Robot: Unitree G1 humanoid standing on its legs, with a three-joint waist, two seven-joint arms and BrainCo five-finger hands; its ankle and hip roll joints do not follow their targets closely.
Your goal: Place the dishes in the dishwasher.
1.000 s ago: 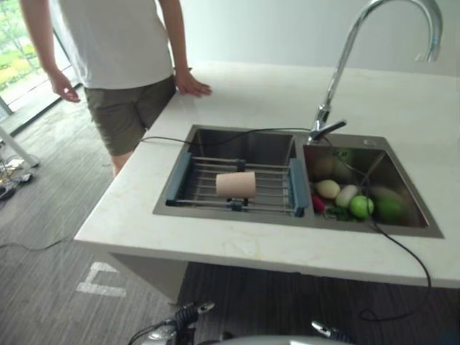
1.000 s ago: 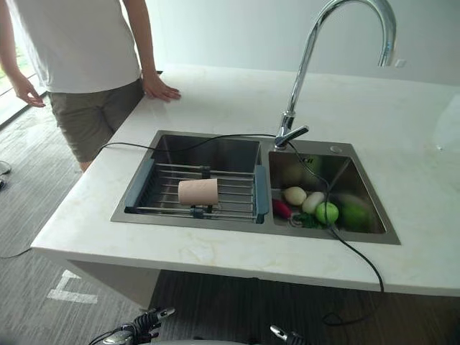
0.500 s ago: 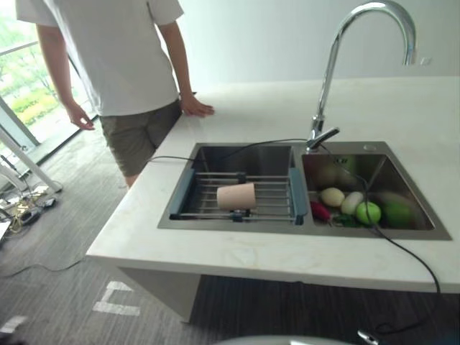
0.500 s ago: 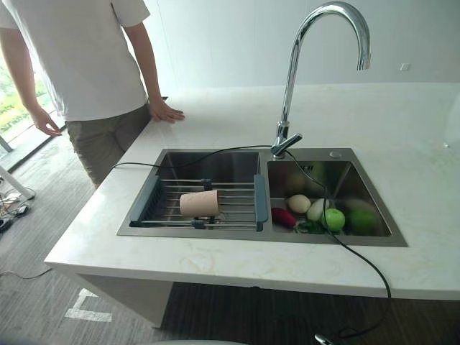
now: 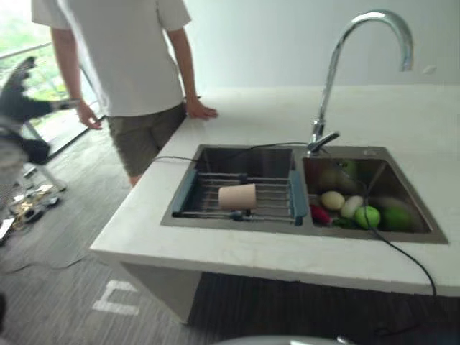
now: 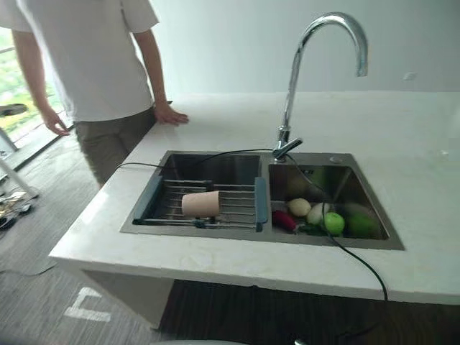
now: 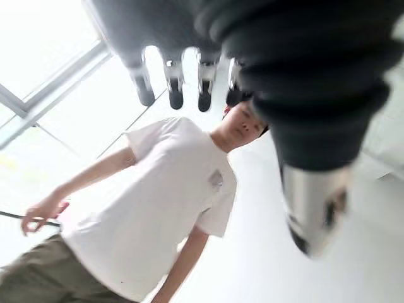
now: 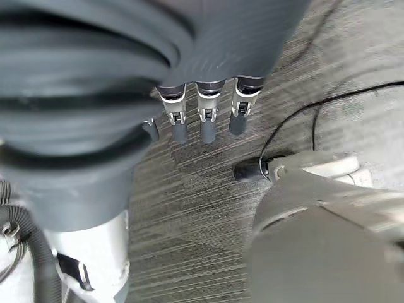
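Note:
A beige cup (image 5: 237, 196) lies on its side on a wire rack (image 5: 277, 188) with blue ends, set across the left basin of a steel double sink (image 5: 237, 221). My left hand (image 5: 18, 97) is raised at the far left, well away from the counter. Its fingers (image 7: 175, 95) are straight and hold nothing, pointing toward a person. My right hand (image 8: 203, 123) hangs low over the carpeted floor, its fingers relaxed and empty.
A person (image 5: 122, 65) stands at the counter's far left corner, one hand resting on the white worktop (image 5: 237, 251). The right basin holds vegetables (image 5: 366, 215). A tall curved tap (image 5: 330, 79) rises behind the sink. A black cable (image 5: 402, 251) crosses the sink and drops over the front edge.
The camera has shifted slightly. My left hand has come up into the left eye view at its left edge. The cup and the rack lie as before.

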